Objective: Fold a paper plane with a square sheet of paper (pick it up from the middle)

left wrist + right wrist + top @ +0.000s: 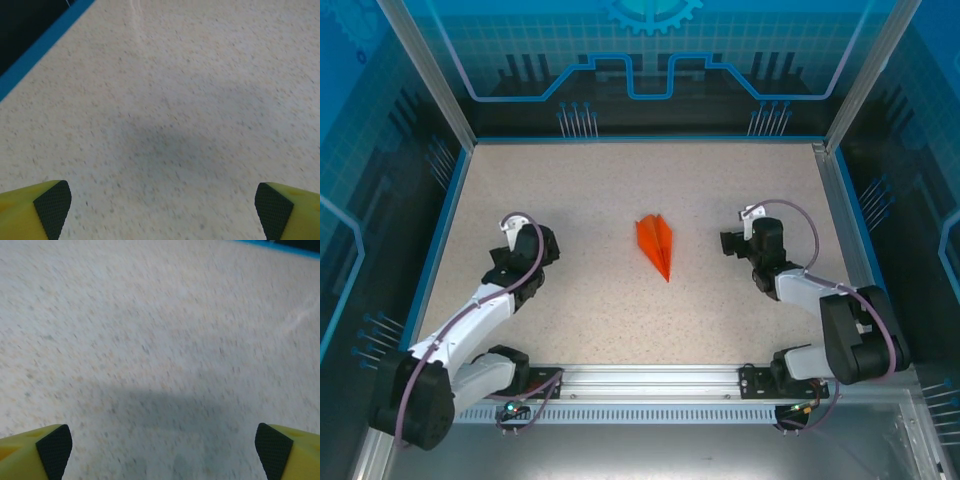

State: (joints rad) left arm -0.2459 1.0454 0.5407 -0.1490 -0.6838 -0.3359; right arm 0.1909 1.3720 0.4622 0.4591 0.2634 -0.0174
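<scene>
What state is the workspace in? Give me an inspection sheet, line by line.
Surface: speckled beige table, bare and flat.
Job's things: orange paper plane already folded, lying mid-table, nose toward the arm bases.
Clutter: nothing seen.
Grippers: left hand open over bare table; right hand open over bare table. Both are apart from the plane, one on each side.
Cables: a purple cable loops over each wrist, clear of the plane.
Surroundings: blue panel walls, metal rail at the near edge.
</scene>
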